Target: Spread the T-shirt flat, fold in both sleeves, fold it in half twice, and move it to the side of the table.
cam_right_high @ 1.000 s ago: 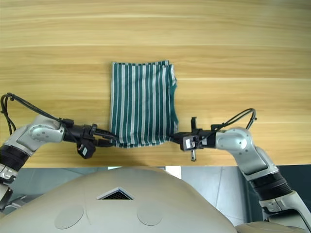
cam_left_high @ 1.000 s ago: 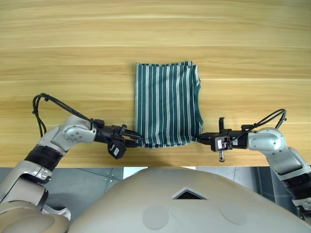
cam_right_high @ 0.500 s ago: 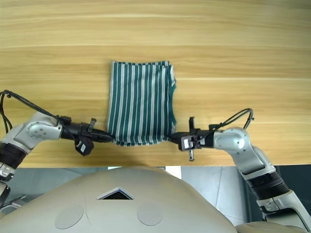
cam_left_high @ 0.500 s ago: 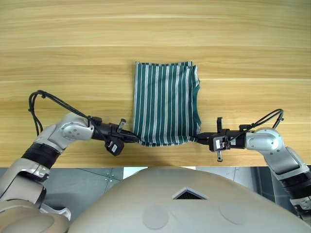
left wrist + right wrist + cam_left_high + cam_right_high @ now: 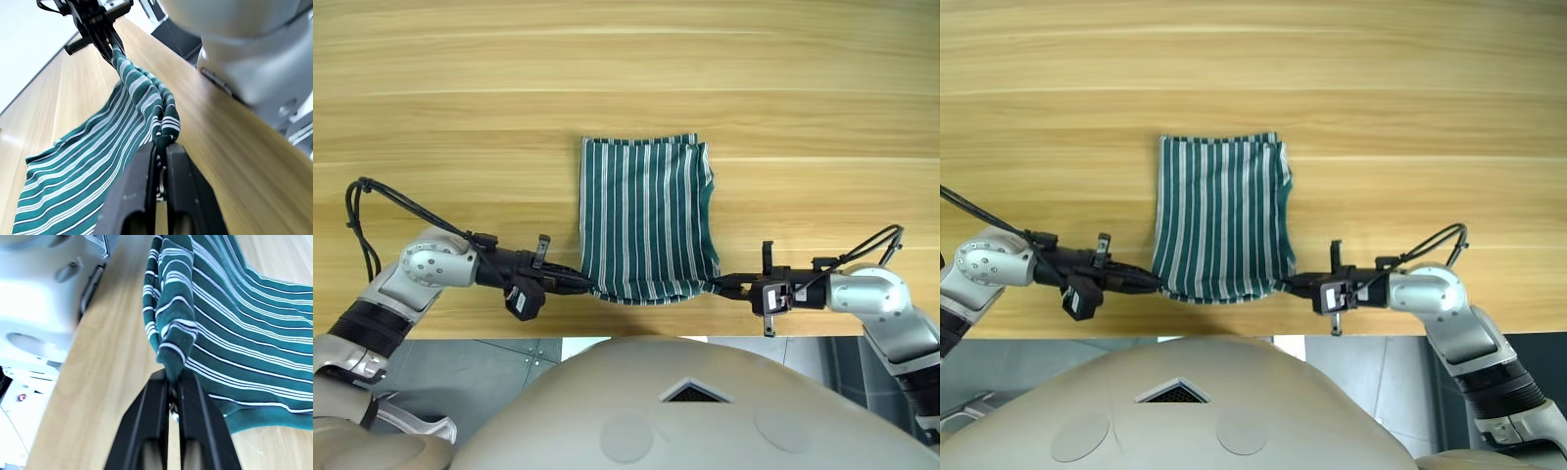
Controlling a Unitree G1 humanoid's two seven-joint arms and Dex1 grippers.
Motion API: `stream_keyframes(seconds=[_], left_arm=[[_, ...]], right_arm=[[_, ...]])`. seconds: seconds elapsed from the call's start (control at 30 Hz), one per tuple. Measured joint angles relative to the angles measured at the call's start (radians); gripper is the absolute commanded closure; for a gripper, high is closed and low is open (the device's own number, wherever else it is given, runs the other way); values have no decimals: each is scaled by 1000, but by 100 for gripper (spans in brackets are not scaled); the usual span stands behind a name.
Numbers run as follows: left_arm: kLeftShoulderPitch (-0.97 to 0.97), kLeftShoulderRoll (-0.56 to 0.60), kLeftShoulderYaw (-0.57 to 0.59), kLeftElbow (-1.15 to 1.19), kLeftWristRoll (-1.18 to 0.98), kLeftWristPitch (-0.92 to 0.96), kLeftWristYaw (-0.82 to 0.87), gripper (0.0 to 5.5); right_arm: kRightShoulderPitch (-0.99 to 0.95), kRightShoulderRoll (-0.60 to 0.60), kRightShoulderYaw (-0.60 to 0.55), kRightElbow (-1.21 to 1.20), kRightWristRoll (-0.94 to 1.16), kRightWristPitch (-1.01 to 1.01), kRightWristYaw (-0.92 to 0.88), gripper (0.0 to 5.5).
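**Desk:** Where does the T-shirt sit?

**Photographer:** The green, white-striped T-shirt lies on the light wooden surface, folded into a tall rectangle with the sleeves tucked out of sight. Its stripes run away from the robot. The far edge lies flat on the wood near the middle of the surface, with a second layer peeking out along the right side. The near hem sits close to the front rim.

**Desk:** And the grippers?

**Photographer:** Each one holds a near corner. The left gripper has its two fingers closed tight on a bunched fold at the near left corner. The right gripper is clamped the same way on the near right corner. Both arms lie low along the front edge, pointing inward at each other, and the hem spans the gap between them.

**Desk:** Anything closer in?

**Photographer:** The wrist views show the cloth gathered into a ridge where the fingers pinch it. From there the striped panel fans out across the wood.
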Motion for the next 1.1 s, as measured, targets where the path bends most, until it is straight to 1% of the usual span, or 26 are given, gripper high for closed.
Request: stream_keyframes(seconds=[0.13,0.23,0.37,0.53,0.7,0.8,0.97,1.1], left_arm=[[44,29,-2,-44,-88,3,-58,540],[58,25,-2,-42,-123,24,-90,540],[11,-56,37,31,-205,94,-121,540],[-38,-123,131,92,-316,156,-180,540],[-67,-201,231,174,-391,220,-253,540],[-121,-267,277,277,-378,241,-265,540],[-260,-385,304,534,-224,230,-232,540],[-353,-462,328,757,-95,196,-163,540]], right_arm=[[38,-9,-2,-32,37,-14,13,545],[41,-9,-2,-41,42,-16,19,545],[-23,15,-23,-39,47,8,-10,545],[-172,74,-48,-30,62,75,-48,545],[-293,117,-59,53,74,119,-63,545],[-377,157,-54,142,38,127,-89,545],[-495,239,-22,299,-59,139,-149,545],[-576,300,12,453,-160,122,-213,545]])
